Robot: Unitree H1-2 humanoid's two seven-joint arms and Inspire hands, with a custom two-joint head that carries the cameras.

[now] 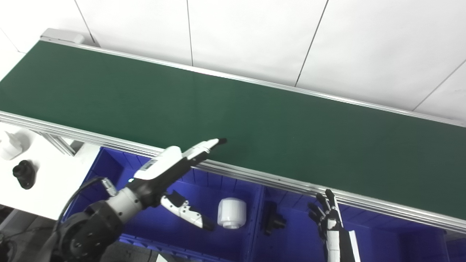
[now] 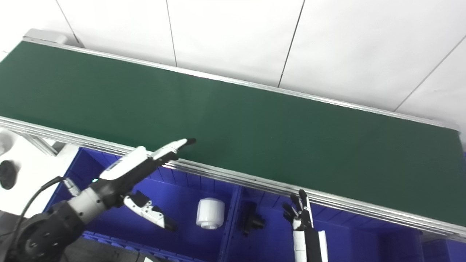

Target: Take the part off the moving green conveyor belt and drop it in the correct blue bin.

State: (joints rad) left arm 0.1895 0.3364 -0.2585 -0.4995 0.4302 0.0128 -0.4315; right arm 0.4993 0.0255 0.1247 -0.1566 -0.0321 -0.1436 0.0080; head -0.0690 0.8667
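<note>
1. I am holding my left hand (image 1: pixel 171 171) wide apart and empty, its fingers stretched out over the near rail of the green conveyor belt (image 1: pixel 233 112) and its thumb hanging low above the left blue bin (image 1: pixel 109 163).
2. I am keeping my right hand (image 1: pixel 327 214) low beside the right blue bin (image 1: pixel 364 233), fingers spread and pointing up, gripping nothing.
3. I am seeing no part on the belt at all; its whole visible stretch is bare, so I am judging that the next one has yet to arrive.
4. One white cylinder (image 1: pixel 232 213) is lying in the left bin, and a black bracket-like part (image 1: pixel 272 218) is sitting in the right bin, just past the divider.
5. Risk: with the belt moving, I could be closing late and knocking a part along instead of catching it.
6. Risk: my outstretched fingers are hovering close over the aluminium rail (image 1: pixel 255 176), so a hurried reach could be clipping it.
7. Risk: dropping near the divider could be sending a part into the wrong bin.
8. The belt looks matte and slightly grippy; the rail is ridged metal; the bins are glossy ribbed plastic. The cylinder looks smooth and rounded, likely to roll.
9. A second white part (image 1: pixel 9 145) and a dark knob-like piece (image 1: pixel 24 174) are resting on the white table (image 1: pixel 54 182) at far left.
</note>
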